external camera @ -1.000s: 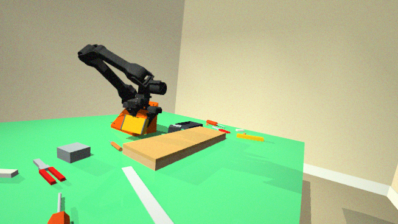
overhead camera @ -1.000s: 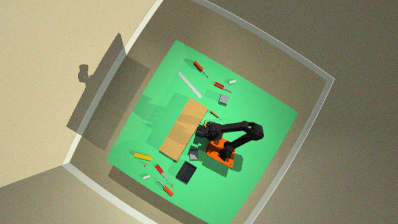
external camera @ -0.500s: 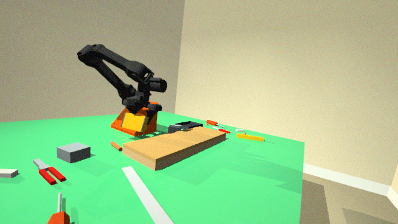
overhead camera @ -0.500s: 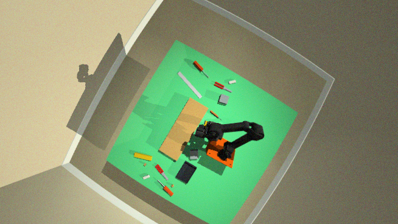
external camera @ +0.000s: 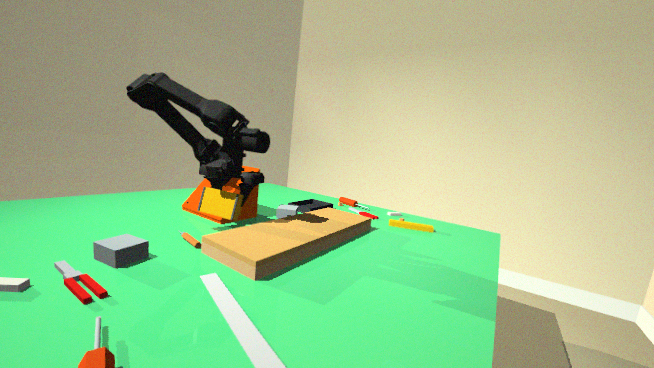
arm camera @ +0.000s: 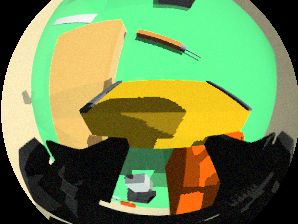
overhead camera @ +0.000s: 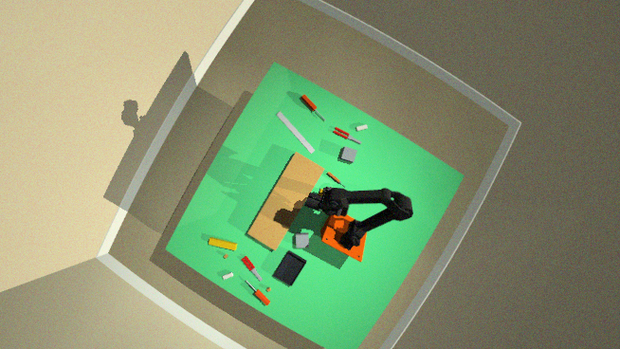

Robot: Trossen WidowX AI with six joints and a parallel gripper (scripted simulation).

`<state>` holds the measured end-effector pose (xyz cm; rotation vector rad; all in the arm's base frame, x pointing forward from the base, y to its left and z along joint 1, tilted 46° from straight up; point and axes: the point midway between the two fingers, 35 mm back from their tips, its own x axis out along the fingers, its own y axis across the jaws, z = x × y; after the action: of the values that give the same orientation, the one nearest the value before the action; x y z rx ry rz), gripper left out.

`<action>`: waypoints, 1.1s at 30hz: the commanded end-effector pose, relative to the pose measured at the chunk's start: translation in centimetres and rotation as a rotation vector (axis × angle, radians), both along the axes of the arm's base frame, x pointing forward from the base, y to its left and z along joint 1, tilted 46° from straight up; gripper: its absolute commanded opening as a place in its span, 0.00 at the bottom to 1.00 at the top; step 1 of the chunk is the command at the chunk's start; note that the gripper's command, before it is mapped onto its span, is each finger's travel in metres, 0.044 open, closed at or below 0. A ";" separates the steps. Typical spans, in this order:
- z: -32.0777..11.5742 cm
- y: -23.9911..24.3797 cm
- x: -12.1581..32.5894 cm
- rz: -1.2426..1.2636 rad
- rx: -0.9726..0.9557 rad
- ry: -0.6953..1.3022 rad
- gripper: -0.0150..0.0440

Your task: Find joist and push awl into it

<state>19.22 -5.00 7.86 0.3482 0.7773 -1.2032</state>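
The wooden floor panel [overhead camera: 306, 169] [external camera: 250, 245] [arm camera: 82, 65] lies in front of the arm's base. My gripper [arm camera: 166, 132] is shut on the yellow stud finder [external camera: 218, 204] [arm camera: 172, 90], holding it in the air beside the panel's base-side edge; the top view shows only a bit of it. The orange-handled awl [overhead camera: 334, 178] [external camera: 190, 240] [arm camera: 160, 38] lies on the table by the panel's end, its thin metal tip pointing away from the panel. The dark tray [overhead camera: 289, 268] [external camera: 316, 203] is empty. No hole is visible in the panel. The joist is hidden.
One grey block [overhead camera: 300, 240] [external camera: 287, 210] stands between panel and tray, another grey block [overhead camera: 348, 155] [external camera: 121, 251] beyond the awl. A white strip [overhead camera: 296, 132] [external camera: 240, 317], red-handled pliers [overhead camera: 349, 136] [external camera: 80, 285] and a yellow bar [overhead camera: 222, 244] [external camera: 411, 225] lie farther out.
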 end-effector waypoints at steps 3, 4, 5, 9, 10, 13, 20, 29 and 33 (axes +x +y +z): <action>0.2 0.1 0.3 0.001 0.028 0.000 0.25; 0.2 0.0 0.3 0.000 0.032 0.002 0.25; 0.2 0.0 0.3 -0.001 0.036 0.004 0.25; 0.2 0.0 0.3 -0.007 0.059 0.016 0.25; 0.2 -0.1 0.3 -0.008 0.065 0.019 0.25; 0.2 -0.1 0.3 -0.011 0.083 0.027 0.25; 0.3 -0.2 0.3 -0.018 0.124 0.044 0.25; 0.4 -0.4 0.4 -0.024 0.178 0.062 0.25; 0.4 -0.4 0.4 -0.026 0.190 0.067 0.25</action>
<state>19.46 -5.49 8.12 0.4678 0.9393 -1.1825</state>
